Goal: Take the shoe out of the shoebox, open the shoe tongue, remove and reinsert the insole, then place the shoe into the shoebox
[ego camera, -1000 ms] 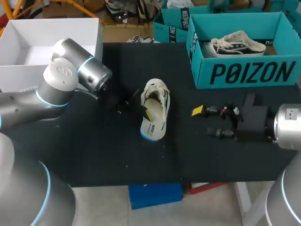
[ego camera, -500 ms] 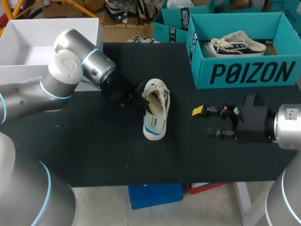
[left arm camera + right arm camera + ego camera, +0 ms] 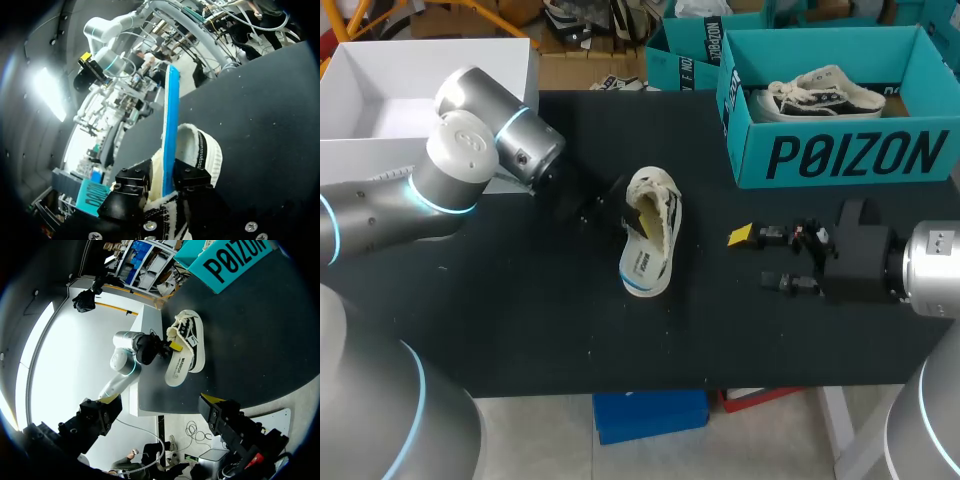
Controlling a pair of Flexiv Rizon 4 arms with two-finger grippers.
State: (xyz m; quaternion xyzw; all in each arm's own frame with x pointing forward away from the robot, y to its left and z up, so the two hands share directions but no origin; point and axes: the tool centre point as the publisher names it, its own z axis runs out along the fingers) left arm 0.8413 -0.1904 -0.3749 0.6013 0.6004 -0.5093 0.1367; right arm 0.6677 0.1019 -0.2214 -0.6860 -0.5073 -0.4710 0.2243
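A cream sneaker (image 3: 660,200) lies mid-table, toe toward the far edge. Its blue-edged insole (image 3: 642,270) sticks out over the heel. My left gripper (image 3: 625,218) is at the sneaker's left side by the mouth. In the left wrist view the insole (image 3: 170,120) stands on edge between the slightly parted fingers (image 3: 192,177), a slim gap on one side; the knit collar (image 3: 206,155) is just ahead. My right gripper (image 3: 755,259) hovers wide open to the sneaker's right, holding nothing. The teal shoebox (image 3: 840,155) stands at the far right.
A second sneaker (image 3: 825,92) lies in the teal shoebox. A white open box (image 3: 380,110) sits at the far left, behind my left arm. Another teal box (image 3: 682,55) stands behind the table's far edge.
My left arm moved toward the sneaker and nudged its insole slightly. The insole stayed over the heel while the left fingers parted a little. The right arm kept still.
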